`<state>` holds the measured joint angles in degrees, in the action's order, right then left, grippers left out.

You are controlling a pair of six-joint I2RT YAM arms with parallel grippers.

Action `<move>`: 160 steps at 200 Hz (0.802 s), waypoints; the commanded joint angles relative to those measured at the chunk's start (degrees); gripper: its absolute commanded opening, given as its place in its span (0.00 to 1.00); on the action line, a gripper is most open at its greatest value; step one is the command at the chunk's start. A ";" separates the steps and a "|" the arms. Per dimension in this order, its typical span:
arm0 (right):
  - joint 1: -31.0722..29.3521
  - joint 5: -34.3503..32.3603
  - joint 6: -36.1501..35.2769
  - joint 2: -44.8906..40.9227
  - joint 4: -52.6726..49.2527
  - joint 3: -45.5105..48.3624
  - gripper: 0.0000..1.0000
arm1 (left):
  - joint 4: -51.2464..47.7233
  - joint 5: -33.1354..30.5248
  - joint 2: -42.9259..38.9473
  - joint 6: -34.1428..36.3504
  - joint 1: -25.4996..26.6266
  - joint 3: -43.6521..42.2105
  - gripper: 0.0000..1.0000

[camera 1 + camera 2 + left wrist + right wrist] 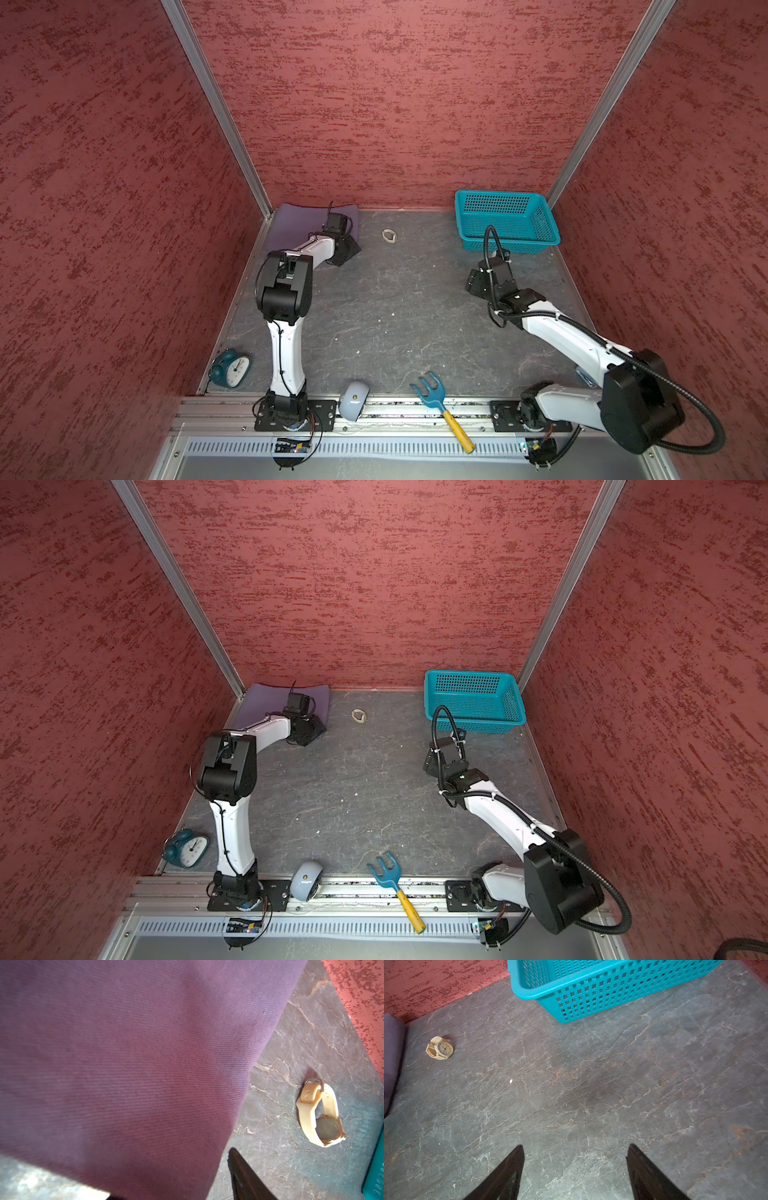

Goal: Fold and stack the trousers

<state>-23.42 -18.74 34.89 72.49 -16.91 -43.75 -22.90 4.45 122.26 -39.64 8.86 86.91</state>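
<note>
Only left wrist view shows the trousers [128,1059] weave.

**Trousers [291,224], 1 pair, muted lavender-purple cloth, folded**
Lying flat as 1 roughly rectangular bundle in the far left corner of the table [415,316], far edge along the back wall; the same placement of the trousers [266,700] shows in both top views. Close up, the trousers [145,1064] show a fine diagonal weave, smooth with only soft creases. From the side, the trousers [391,1059] have a rounded folded edge. The 2 legs cannot be told apart.
</note>
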 commanded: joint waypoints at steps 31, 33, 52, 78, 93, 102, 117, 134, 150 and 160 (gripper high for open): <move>0.39 0.91 -0.08 0.05 0.15 -1.30 0.78 | -1.37 1.83 -6.29 0.46 1.68 -3.42 0.60; 0.39 0.86 -0.15 -0.08 0.04 -1.35 0.78 | -1.36 1.76 -7.07 0.51 1.75 -3.79 0.60; 0.57 -0.37 -1.18 -1.41 -0.94 -2.04 0.79 | -1.73 1.07 -14.54 1.39 2.29 -6.59 0.61; 0.96 -2.94 -3.58 -3.34 -2.28 -3.98 0.81 | -4.56 -2.44 -25.45 3.60 2.84 -8.40 0.69; 1.08 -4.89 -4.85 -4.55 -2.99 -4.98 0.83 | -5.48 -5.15 -32.00 4.71 2.75 -9.64 0.74; 1.10 -6.19 -5.48 -5.42 -3.34 -5.39 0.84 | -5.70 -7.18 -36.08 5.27 2.57 -10.70 0.94; 1.26 -8.30 -6.18 -7.33 -3.41 -5.86 0.99 | -5.87 -9.39 -42.47 6.20 1.53 -12.89 0.99; 1.27 -10.50 -7.49 -9.46 -3.40 -7.29 0.99 | -5.50 -10.37 -49.50 6.20 -0.47 -16.30 0.99; 1.30 -12.06 -9.48 -11.62 -2.67 -8.85 0.99 | -4.85 -10.73 -55.65 5.89 -2.76 -19.65 0.99; 1.31 -12.82 -10.94 -13.13 -1.58 -9.62 0.99 | -4.11 -11.78 -59.13 5.93 -4.26 -22.02 0.99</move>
<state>-22.39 -26.59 27.97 62.76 -19.84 -50.02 -26.48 -3.84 68.18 -35.03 7.20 69.69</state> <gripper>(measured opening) 0.988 0.994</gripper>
